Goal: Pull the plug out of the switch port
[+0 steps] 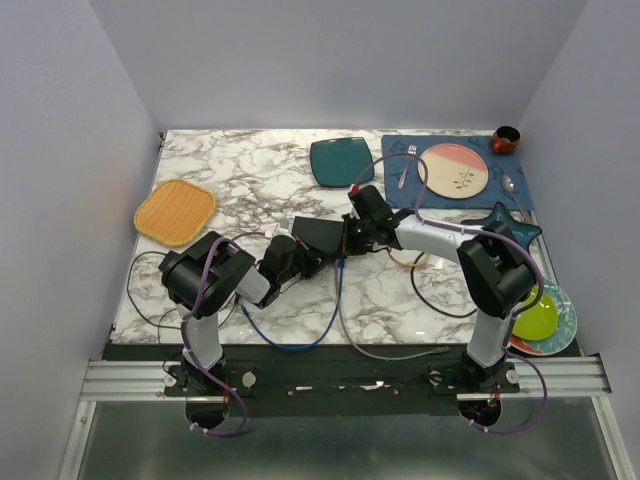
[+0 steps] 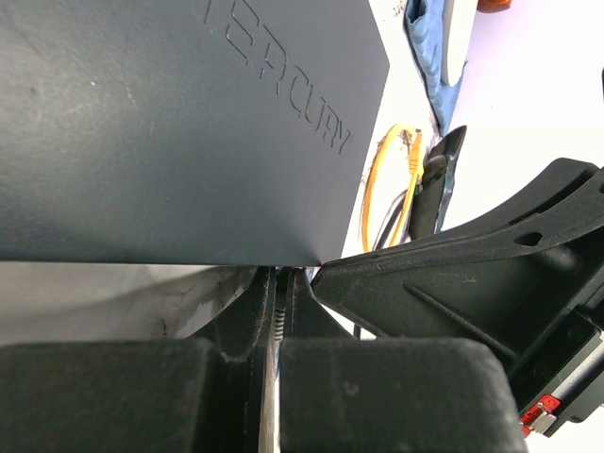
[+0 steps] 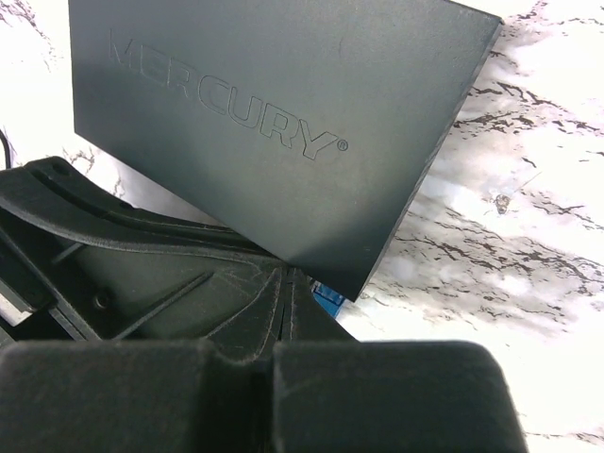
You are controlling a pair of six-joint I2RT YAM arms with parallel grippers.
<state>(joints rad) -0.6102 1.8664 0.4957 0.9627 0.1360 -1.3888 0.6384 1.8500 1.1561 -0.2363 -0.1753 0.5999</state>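
Jaws of both arms met at one corner of the switch, the flat matte-black box lying on the marble table between them, its top stamped MERCURY. We saw the left gripper nosed up to the switch's long edge beside that corner. Its fingers were closed to a thin slit, and we could not tell whether anything was pinched there. The right gripper stood at the same long edge, beside the same corner, its fingers likewise pressed to a slit. A blue plug showed at that edge of the switch, just beside those fingertips. Whether they gripped it we could not tell.

From above, a blue cable left the switch's near side and looped toward the arm bases. A grey cable ran out beside it, further to the right. A yellow cable lay to the right of the switch, apart from it. Beyond the switch, apart from it, sat the teal plate. Well to the switch's left lay an orange woven mat. Beyond the switch and to its right lay a blue placemat carrying a pink plate.
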